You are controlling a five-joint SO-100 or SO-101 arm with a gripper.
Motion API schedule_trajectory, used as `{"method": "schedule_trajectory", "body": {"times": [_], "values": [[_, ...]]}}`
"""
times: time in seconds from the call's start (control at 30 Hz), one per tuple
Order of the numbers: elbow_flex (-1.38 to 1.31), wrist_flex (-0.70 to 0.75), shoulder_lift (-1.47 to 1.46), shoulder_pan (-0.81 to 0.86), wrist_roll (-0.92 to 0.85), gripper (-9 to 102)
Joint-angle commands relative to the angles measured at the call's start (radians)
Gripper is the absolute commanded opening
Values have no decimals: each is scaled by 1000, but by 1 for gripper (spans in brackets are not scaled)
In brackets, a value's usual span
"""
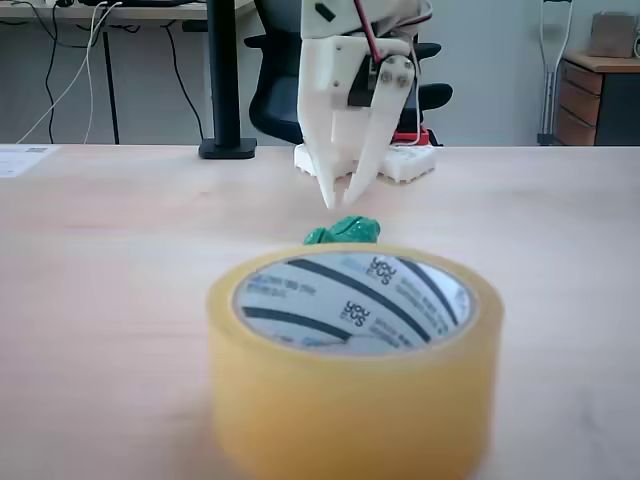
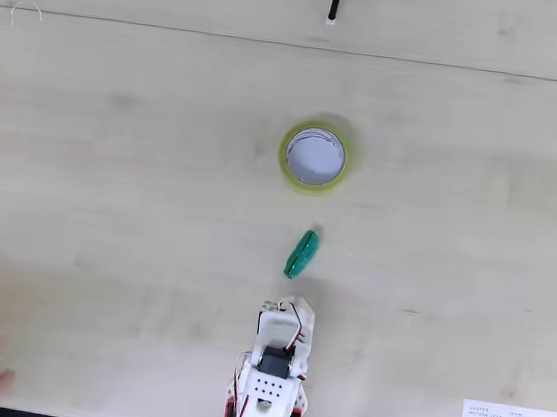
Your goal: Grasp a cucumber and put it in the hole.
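- Hovering white two-finger gripper [image 1: 340, 195], fingertips a little apart, grasping nothing, probably just above the table.
- Small dark-green bumpy toy cucumber [image 2: 302, 253] lies between gripper and yellowish-tan tape roll's hole [image 2: 315, 156], apart from both.

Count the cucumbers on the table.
1. The cucumber lies on the table between the tape roll and the gripper, touching neither. None seems hidden.

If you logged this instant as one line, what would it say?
gripper: nearly closed, empty, above table | cucumber: on table between gripper and roll, untouched | hole: empty | stage: approach, no grasp yet
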Motion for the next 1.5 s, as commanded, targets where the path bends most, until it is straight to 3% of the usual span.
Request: {"method": "schedule_trajectory", "body": {"times": [0.0,1.1,1.47], "values": [[-8,20,2,-5,-11,0],[-9,14,3,-5,-3,0],[-212,-84,3,-5,-3,0]]}}
